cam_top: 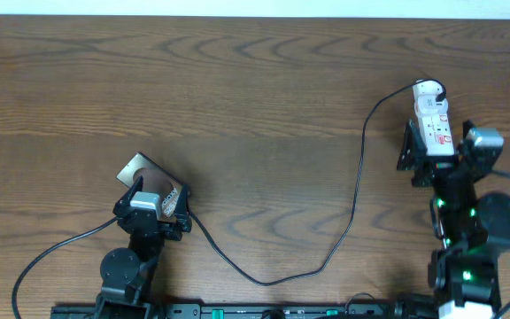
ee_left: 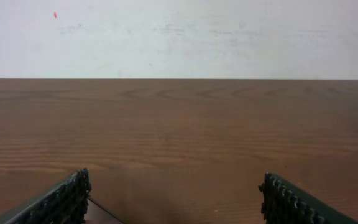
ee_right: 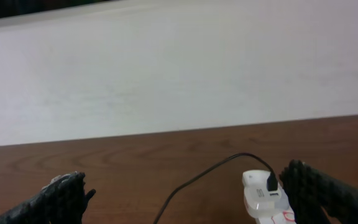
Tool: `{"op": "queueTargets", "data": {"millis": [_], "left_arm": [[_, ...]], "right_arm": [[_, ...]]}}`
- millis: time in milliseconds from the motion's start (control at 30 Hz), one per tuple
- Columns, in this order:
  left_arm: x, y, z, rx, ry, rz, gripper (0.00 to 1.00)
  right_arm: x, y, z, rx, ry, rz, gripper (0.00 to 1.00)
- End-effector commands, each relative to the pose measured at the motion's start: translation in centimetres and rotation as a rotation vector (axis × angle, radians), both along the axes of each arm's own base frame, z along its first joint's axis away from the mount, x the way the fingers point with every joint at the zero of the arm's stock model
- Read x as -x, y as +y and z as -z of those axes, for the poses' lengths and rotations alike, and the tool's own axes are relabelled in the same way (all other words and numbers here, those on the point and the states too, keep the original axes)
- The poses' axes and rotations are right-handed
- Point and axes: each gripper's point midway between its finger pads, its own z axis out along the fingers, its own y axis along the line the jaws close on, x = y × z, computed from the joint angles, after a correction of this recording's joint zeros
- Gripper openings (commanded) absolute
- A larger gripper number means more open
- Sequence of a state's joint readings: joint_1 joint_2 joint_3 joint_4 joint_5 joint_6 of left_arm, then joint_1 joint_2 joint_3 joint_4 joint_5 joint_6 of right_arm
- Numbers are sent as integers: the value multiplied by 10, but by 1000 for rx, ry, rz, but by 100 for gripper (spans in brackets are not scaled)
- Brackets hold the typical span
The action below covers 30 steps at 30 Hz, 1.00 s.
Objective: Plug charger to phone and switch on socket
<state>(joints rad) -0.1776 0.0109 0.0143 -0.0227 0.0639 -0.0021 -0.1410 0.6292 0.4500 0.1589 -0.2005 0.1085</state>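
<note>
Left gripper [ee_left: 174, 185] is hanging over the phone [cam_top: 135, 168], fingers spread wide. The phone's lying flat, front-left of the table [cam_top: 255, 71]. The charger [cam_top: 358, 190] is snaking from beside it over to the socket [cam_top: 434, 115] on the right, where the right gripper [ee_right: 185, 180] is hovering, also spread apart, with the socket well below its fingers.
</note>
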Motion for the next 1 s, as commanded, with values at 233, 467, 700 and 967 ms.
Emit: {"op": "queueTargets", "data": {"millis": [233, 467, 700, 967], "left_arm": [[1, 1, 14, -10, 47, -3, 86], [1, 1, 14, -10, 47, -2, 86], [1, 1, 14, -10, 47, -3, 86], [1, 1, 14, -10, 47, -2, 86]], "right_arm": [[12, 1, 5, 16, -27, 10, 99], [12, 2, 9, 11, -15, 2, 99], [22, -6, 26, 24, -25, 57, 99], [51, -3, 48, 42, -234, 60, 99]]}}
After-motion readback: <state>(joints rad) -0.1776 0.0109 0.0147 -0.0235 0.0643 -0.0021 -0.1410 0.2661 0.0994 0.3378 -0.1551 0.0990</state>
